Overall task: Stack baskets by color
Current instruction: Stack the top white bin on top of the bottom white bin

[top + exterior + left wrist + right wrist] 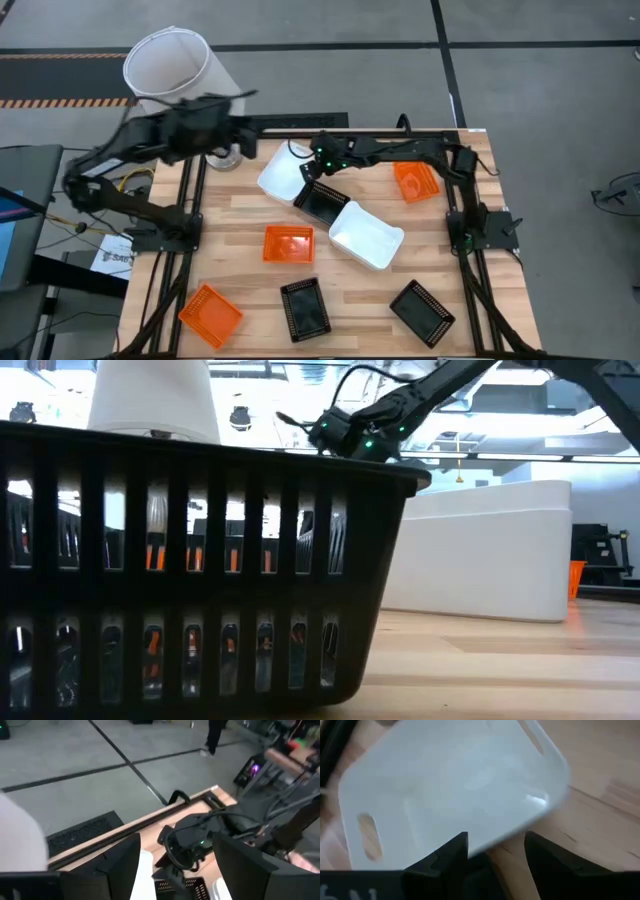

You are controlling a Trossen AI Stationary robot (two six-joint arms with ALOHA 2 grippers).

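My right gripper (307, 171) (495, 842) is open and reaches down over the far middle of the table. Its fingers stand on either side of the near rim of a white basket (278, 180) (450, 785). A black basket (322, 203) lies against that white one. A second white basket (366, 236) rests flat at the middle. Orange baskets (415, 181) (288, 243) (210, 313) and two more black baskets (305, 307) (422, 312) lie scattered on the wood. My left gripper (232, 133) (176, 841) is open and raised high over the far left corner, with nothing between its fingers.
A big white cylindrical lampshade (165, 66) stands beyond the table's far left corner. In the low view a black basket (200, 560) fills the foreground and hides most of the table. Bare wood shows along the left side and between the near baskets.
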